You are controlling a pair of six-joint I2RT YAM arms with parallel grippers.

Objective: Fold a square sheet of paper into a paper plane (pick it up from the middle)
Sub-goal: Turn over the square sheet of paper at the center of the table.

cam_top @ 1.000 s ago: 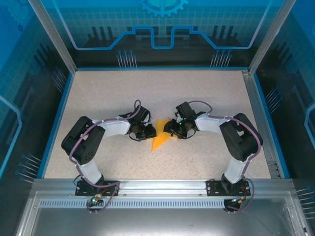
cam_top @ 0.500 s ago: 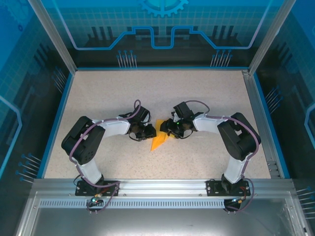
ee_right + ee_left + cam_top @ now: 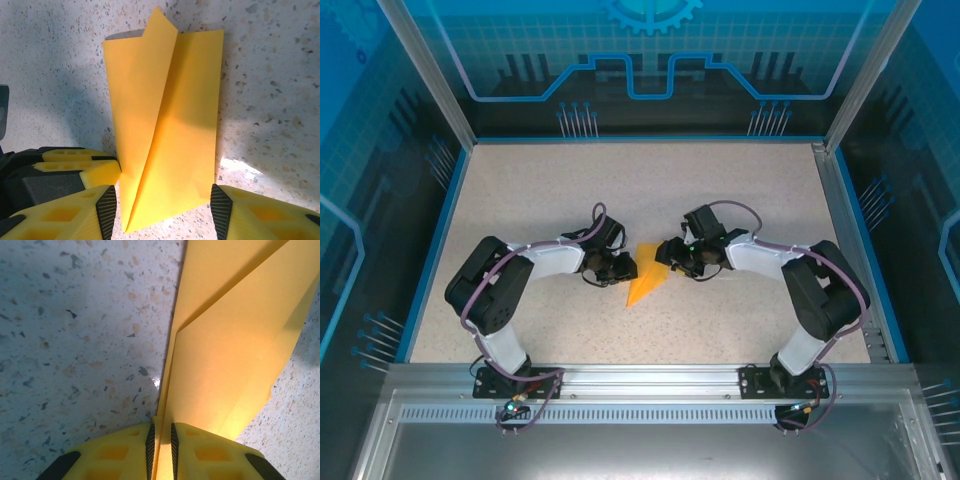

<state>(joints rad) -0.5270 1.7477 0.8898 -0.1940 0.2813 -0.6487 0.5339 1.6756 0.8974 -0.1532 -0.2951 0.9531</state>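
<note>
Two grippers, one bit of paper [image 3: 645, 281], and plenty that could've gone sideways. The paper was already creased into a narrow, half-made dart. It lay about mid-table, a touch closer to the near edge, right between the arms. The left gripper [image 3: 161, 446] had its yellow fingers [image 3: 190, 447] pressed together on the paper's edge, with the layers nipped between the pads. The right gripper [image 3: 164, 212] was spread wide, a pad on either side of the paper's end. I couldn't tell if the pads were actually touching it.

My worry was that the sheet looked thin, and one flap seemed to be lifting off the table in the right wrist view. If the right one closed from there, it'd probably buckle the paper sideways instead of sharpening a crease. And if either arm pulled while the left held its pinch, I'd guess a tear or a skewed fold at that edge.

Surface was a pale speckled tabletop [image 3: 540, 190], slick-looking with glare spots. It had blue trim down the sides and an aluminium rail [image 3: 650, 378] along the near edge. Blue see-through panels [image 3: 650, 50] with circuit-style graphics boxed it all in.
</note>
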